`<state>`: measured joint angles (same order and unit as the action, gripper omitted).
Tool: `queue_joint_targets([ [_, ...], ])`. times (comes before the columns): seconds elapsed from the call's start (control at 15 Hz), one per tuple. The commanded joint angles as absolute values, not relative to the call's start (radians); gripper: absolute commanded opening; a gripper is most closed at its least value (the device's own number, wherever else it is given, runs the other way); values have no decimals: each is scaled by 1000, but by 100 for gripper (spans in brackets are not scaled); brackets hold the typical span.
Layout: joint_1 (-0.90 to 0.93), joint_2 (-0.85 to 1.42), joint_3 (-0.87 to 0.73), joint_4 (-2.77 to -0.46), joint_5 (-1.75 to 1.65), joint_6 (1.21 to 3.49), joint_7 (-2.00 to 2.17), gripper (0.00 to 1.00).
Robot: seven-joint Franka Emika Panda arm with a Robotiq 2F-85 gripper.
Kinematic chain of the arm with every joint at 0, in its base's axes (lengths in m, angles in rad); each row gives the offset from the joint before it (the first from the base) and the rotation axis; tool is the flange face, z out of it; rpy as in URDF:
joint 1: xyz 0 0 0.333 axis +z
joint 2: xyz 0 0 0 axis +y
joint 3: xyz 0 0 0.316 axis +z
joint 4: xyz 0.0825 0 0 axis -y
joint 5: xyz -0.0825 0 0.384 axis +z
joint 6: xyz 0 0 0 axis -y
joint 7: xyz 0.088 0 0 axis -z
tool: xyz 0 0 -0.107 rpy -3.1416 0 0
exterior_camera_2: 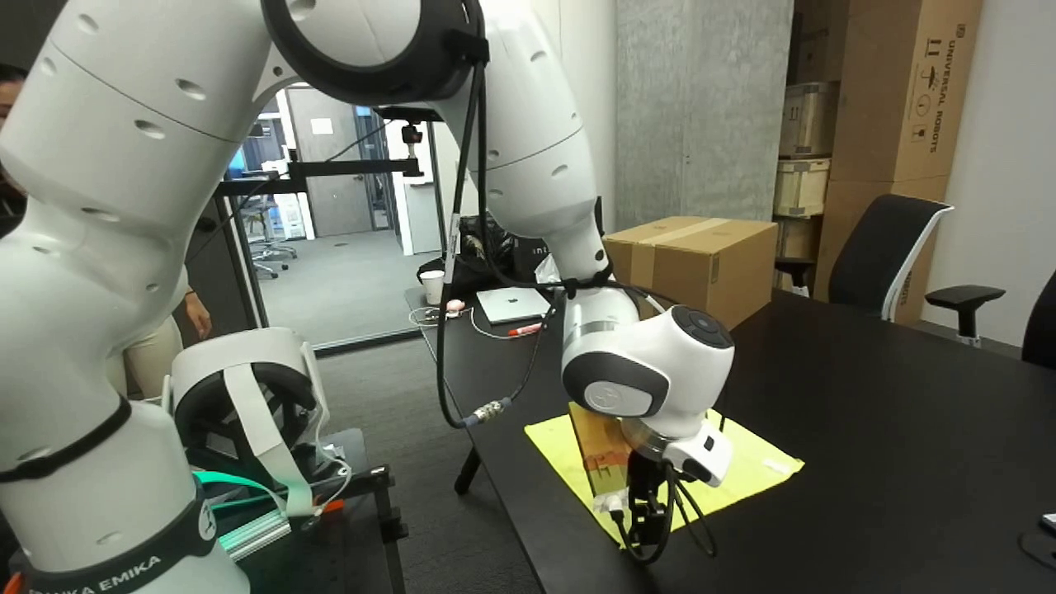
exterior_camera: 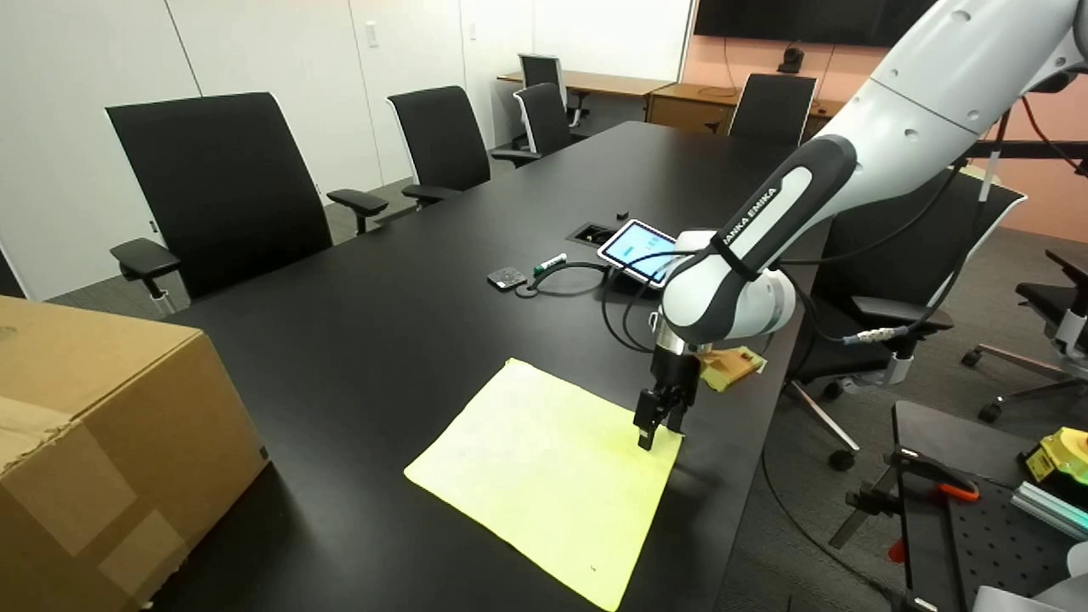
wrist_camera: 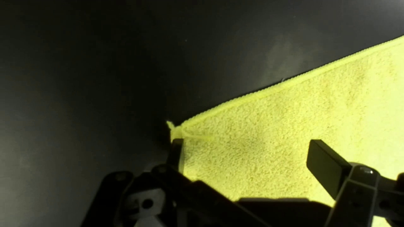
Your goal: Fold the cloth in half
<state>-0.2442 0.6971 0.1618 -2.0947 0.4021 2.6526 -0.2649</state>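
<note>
- cloth (exterior_camera: 544, 484): pale yellow, roughly square, lying flat and unfolded on the dark surface (exterior_camera: 382, 340); no long axis stands out.
- the claw (wrist_camera: 246, 149) points down at one corner of it, so nearly all the fabric lies to one side. in an exterior view it spreads from the claw leftward and toward the viewer, on the side where a cardboard box (exterior_camera: 127, 459) stands, well apart.
- in the wrist view, that corner, with a small loose thread, sits right at the tip of one jaw. the hemmed edge runs from there up and to the right; the other jaw stands over the inner part of the fabric.
- the jaws are spread wide with nothing pinched between them; whether either tip touches the fabric, i cannot tell.
- a single arm (exterior_camera: 884, 144) reaches in from the upper right of an exterior view, so no other is nearer.
- the fold looks not yet begun. the next move probably calls for closing low to gather this corner, then carrying it across to the far side.
- a likely trouble: the outer jaw, so close to the edge, could slip off, and one lifted corner may fold slantwise.
</note>
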Motion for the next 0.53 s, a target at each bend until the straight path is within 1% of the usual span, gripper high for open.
queue_joint_targets([
  [0.0, -232, 724, 149, -2064, 367, 2716, -251, 100],
  [0.47, -191, 760, 118, -2041, 263, 2747, -205, 100],
])
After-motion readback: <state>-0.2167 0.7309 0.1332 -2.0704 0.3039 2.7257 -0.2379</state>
